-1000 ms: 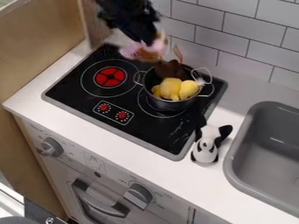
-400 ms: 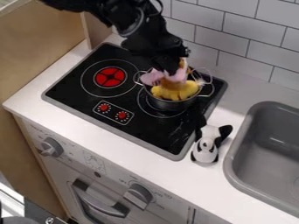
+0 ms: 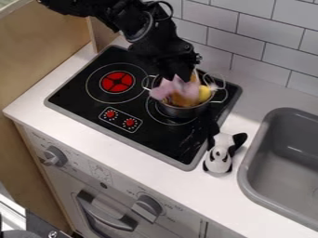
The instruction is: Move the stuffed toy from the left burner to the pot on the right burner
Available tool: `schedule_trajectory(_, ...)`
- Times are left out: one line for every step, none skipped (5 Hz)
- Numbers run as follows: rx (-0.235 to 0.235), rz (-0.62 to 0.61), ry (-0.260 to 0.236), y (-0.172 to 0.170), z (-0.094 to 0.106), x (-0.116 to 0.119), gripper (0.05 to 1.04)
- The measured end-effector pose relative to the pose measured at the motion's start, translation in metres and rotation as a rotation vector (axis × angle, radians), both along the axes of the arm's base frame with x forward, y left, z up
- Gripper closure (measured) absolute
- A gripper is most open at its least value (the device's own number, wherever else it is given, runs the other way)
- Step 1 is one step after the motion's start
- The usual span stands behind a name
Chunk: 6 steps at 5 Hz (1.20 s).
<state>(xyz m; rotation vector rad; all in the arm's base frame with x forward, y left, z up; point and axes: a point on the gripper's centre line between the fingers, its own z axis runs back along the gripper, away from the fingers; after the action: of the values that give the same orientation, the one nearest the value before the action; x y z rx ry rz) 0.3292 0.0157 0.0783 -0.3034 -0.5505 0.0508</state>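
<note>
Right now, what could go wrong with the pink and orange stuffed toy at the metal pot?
The pink and orange stuffed toy might flop out, since part of it pokes over the left edge of the metal pot. The yellow thing in the pot may leave it too little room. The black gripper is low, so it could bump the pot.

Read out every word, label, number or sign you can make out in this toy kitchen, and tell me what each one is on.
No text can be read for certain.
Left oven knob: faint print beside it, too blurred to read.
Right oven knob: print around it, too small to read.
Red stove dials: tiny white marks around them, too small to read.
</note>
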Motion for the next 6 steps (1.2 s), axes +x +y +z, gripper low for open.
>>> schedule_trajectory(-0.003, -0.010, -0.002, 0.003, 0.004, -0.003, 0.193)
schedule_trajectory(-0.001, -0.022, 0.008, 0.006, 0.005, -0.004, 0.079)
schedule_trajectory(-0.006, -0.032, 0.061, 0.013, 0.014, -0.006, 0.084)
schedule_trajectory(0.035, -0.051, 0.163, 0.033, 0.033, -0.013, 0.084)
schedule_trajectory(0.107, -0.069, 0.243, 0.065, 0.057, -0.021, 0.084)
schedule_trajectory(0.170, -0.074, 0.326, 0.088, 0.065, -0.033, 0.084)
